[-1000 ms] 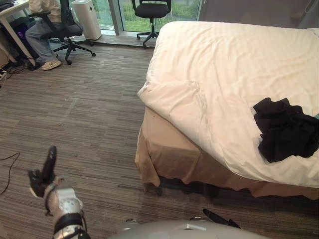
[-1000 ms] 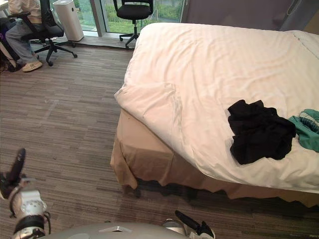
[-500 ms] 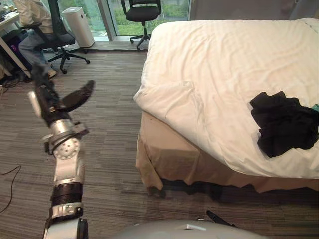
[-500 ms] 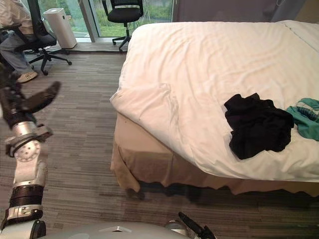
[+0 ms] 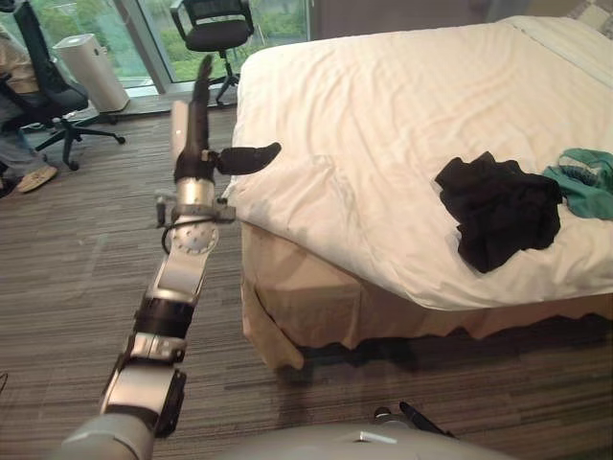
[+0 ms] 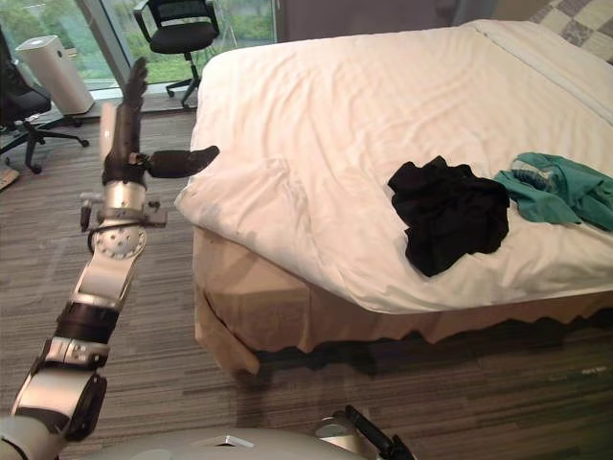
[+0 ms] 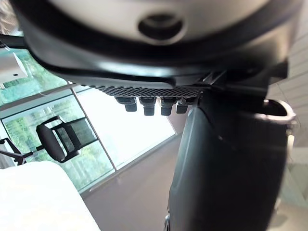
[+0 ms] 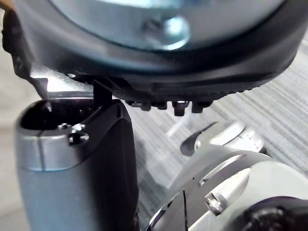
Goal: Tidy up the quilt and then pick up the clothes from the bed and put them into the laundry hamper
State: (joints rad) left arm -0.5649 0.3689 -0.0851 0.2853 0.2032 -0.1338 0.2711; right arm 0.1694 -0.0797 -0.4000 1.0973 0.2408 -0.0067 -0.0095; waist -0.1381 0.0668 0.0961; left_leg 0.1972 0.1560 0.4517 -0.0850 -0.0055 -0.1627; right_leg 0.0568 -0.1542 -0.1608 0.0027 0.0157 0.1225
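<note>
Quilt [image 5: 383, 105] lay w/ near corner rumpled, black clothes [image 5: 498, 211] and green top [image 5: 584, 182] on it further R. Left hand [image 5: 192, 144], down by the floor [image 5: 77, 268] 1 s ago, had swung up beside that corner, fingers straight, thumb apart, empty. Prob. quilt step starting; right hand [image 5: 421, 422] hung low, relaxed.

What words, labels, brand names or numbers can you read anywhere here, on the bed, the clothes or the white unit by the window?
No text can be read in these views.
The quilt, the black clothes and the green garment: plain, no print visible.
The white unit by the window: any marking is too small to tell.
The left robot hand: no legible label.
</note>
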